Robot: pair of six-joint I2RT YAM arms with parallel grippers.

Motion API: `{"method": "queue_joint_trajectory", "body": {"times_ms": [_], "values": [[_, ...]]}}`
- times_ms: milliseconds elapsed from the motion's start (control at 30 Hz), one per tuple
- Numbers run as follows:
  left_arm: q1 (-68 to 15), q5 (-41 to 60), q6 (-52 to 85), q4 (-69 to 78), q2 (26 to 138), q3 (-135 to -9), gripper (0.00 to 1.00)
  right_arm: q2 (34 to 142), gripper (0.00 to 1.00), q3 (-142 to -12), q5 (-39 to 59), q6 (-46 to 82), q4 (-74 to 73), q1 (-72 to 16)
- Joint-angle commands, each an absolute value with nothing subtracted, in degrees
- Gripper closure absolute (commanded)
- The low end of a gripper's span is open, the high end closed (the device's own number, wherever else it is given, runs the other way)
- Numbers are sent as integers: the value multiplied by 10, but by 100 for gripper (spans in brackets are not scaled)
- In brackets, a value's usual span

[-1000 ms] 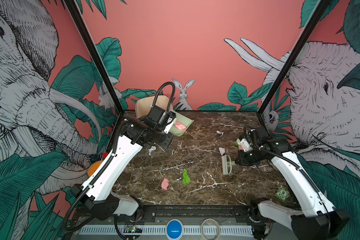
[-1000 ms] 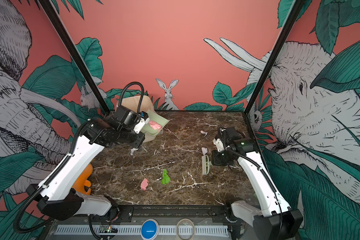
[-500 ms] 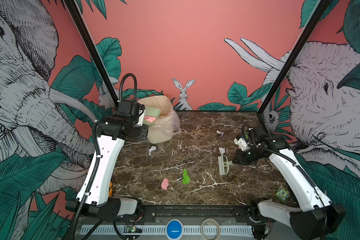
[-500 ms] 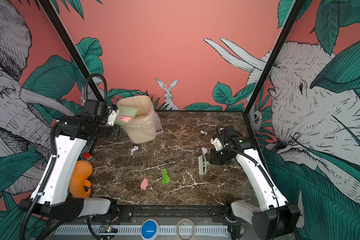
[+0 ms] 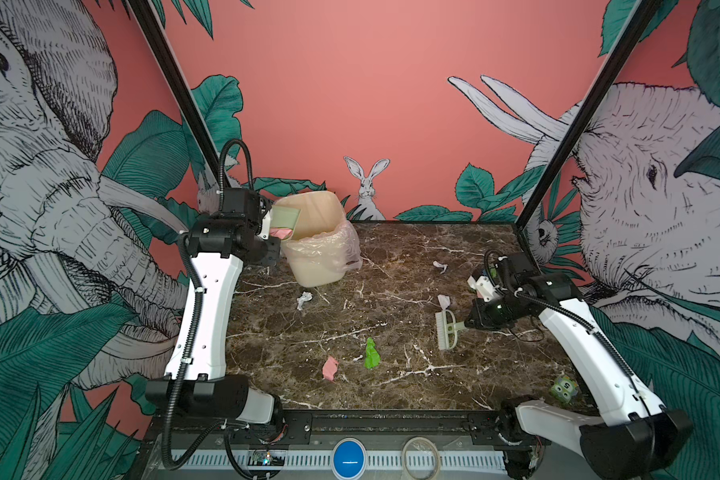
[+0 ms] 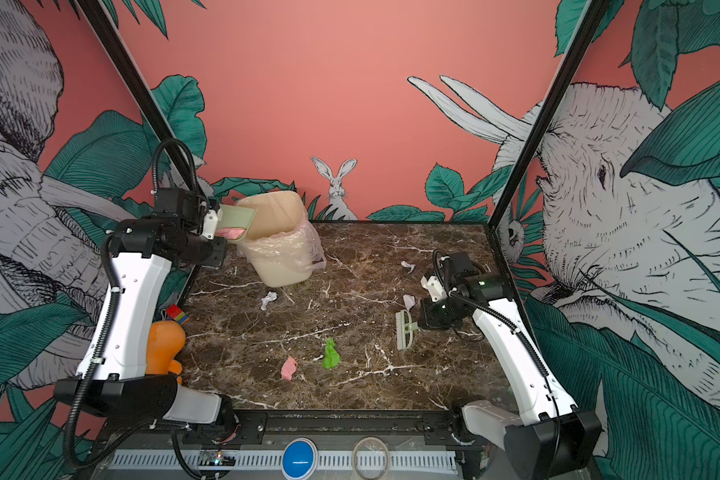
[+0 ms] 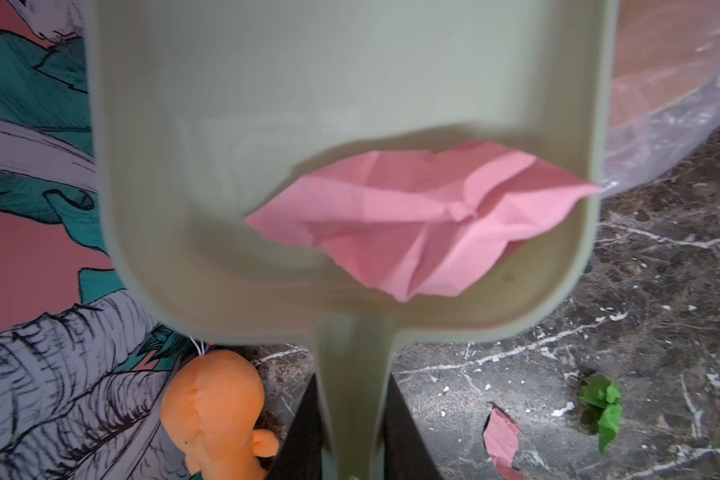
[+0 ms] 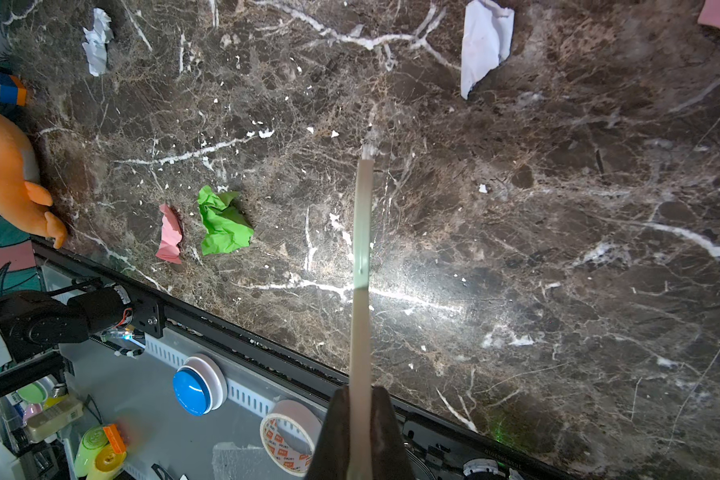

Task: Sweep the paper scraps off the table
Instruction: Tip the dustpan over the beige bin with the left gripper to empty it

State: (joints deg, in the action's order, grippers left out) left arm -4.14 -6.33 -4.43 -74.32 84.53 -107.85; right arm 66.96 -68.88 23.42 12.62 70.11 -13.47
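My left jaws are clamped on the flat handle of the pale green plastic dustpan (image 7: 350,104), a smooth, shallow tray with rounded corners. A creased pink scrap (image 7: 425,224) lies inside it, one pointed end touching a side wall. The left arm (image 5: 208,316) stands nearly upright from its base at the front left corner, wrist bent over so the pan hangs at the rim of the cream bin (image 5: 316,270). The bin is a rounded-square tub with a crinkled clear liner (image 5: 341,249) folded over its edge, at the back left of the worktop (image 5: 433,390), a glossy dark brown marble-patterned slab with white veins. My right jaws are clenched on the thin handle of the pale green brush (image 5: 445,332), held low near the right side; I cannot tell whether its bristles touch. The right arm (image 5: 591,353) reaches in low from the front right corner. Loose on the worktop lie a crumpled green scrap (image 5: 371,353) just beside a folded pink scrap (image 5: 330,368) near the front. A white wad (image 5: 304,300) lies in front of the bin, a flat white scrap (image 5: 443,300) just beyond the brush and a second white wad (image 5: 440,266) farther back. A tape roll (image 8: 289,436) off the front edge bears red print I cannot read.
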Motion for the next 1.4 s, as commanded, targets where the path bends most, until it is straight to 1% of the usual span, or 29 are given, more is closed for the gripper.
{"method": "queue_joint_trajectory", "body": {"times_ms": [0, 267, 467, 567, 667, 900, 1033, 1100, 1167, 1267, 1367], "values": [[-37, -98, -83, -759, 877, -1125, 95, 661, 100, -687, 243, 119, 705, -133], [-48, -142, -120, -787, 957, -1224, 94, 671, 100, -689, 251, 122, 699, -133], [-108, -252, -156, -790, 988, -1236, 95, 677, 100, -696, 250, 120, 706, -133], [-127, -305, -172, -789, 1001, -1237, 96, 677, 100, -696, 250, 120, 708, -133], [-141, -337, -181, -782, 1009, -1236, 96, 675, 100, -695, 250, 119, 709, -133], [-188, -467, -226, -741, 1022, -1201, 97, 674, 100, -689, 253, 120, 703, -133], [-212, -531, -282, -677, 1010, -1166, 97, 672, 100, -685, 254, 119, 702, -133], [-226, -567, -336, -611, 995, -1126, 98, 673, 100, -682, 255, 118, 701, -133], [-242, -611, -419, -514, 977, -1074, 98, 672, 100, -679, 256, 119, 696, -133], [-254, -636, -505, -423, 962, -1029, 98, 669, 100, -673, 261, 122, 690, -133], [-256, -655, -565, -367, 954, -1002, 98, 665, 100, -667, 261, 122, 688, -133]]}}
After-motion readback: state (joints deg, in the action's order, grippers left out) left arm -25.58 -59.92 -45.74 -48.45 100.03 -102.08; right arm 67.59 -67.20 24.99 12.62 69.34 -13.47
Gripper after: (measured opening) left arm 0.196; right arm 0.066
